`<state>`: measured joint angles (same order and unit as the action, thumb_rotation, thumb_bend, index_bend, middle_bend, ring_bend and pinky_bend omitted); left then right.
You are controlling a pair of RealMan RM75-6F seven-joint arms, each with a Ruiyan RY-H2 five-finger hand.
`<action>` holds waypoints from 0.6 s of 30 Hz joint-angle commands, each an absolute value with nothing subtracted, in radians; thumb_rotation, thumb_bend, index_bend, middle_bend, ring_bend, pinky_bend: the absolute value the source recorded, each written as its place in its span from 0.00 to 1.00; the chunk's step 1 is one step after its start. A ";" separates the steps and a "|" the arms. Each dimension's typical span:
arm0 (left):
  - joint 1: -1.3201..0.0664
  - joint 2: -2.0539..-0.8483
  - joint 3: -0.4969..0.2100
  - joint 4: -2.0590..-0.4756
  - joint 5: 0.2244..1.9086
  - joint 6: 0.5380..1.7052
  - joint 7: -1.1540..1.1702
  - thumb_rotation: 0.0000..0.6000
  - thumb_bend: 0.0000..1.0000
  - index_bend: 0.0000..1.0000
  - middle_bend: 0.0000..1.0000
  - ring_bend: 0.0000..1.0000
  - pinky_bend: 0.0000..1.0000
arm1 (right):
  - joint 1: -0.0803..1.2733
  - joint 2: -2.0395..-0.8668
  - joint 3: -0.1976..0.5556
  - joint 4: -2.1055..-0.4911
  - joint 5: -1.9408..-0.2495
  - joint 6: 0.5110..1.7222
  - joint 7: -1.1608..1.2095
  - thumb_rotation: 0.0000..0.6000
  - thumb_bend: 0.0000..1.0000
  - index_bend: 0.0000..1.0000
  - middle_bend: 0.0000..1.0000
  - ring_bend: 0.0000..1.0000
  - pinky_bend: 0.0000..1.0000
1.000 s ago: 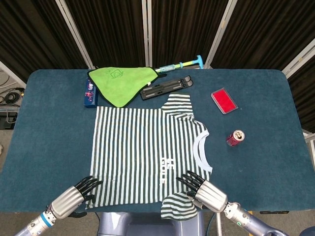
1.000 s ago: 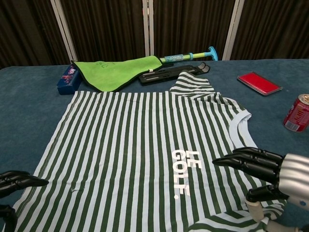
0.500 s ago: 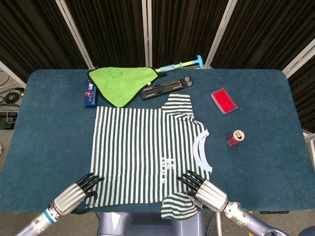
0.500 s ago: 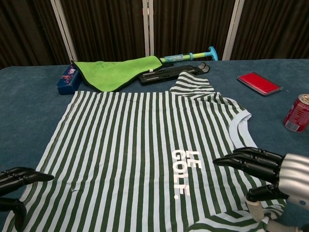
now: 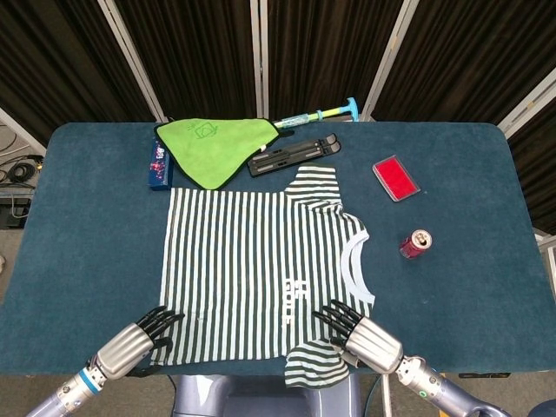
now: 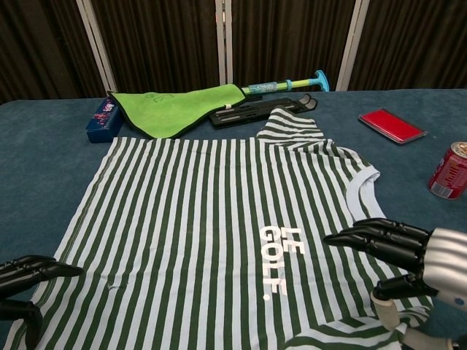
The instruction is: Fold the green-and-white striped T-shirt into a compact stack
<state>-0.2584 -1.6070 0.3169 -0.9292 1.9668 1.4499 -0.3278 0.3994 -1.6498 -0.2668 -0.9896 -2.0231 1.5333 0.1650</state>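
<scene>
The green-and-white striped T-shirt lies flat in the middle of the table, collar toward the right, white lettering on its chest. One sleeve points to the far side, the other hangs at the near edge. My left hand hovers at the shirt's near left hem corner, fingers spread over the fabric and holding nothing. My right hand floats above the near sleeve and shoulder, fingers apart and empty.
A lime green cloth, a blue box, a black bar tool and a teal-handled pump lie beyond the shirt. A red case and a red can stand to the right.
My left hand crept slightly rightward toward the shirt's hem corner. The right hand and the shirt stayed where they were.
</scene>
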 commanded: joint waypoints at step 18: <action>-0.266 -1.613 0.329 -0.930 1.942 1.431 -0.339 1.00 0.37 0.45 0.00 0.00 0.00 | 0.401 -1.645 -0.265 -0.997 -2.023 1.541 0.164 1.00 0.44 0.72 0.00 0.00 0.00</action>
<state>-0.2657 -1.6128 0.3293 -0.9303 1.9420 1.4307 -0.3389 0.4005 -1.6450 -0.2650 -0.9967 -2.0229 1.5412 0.1639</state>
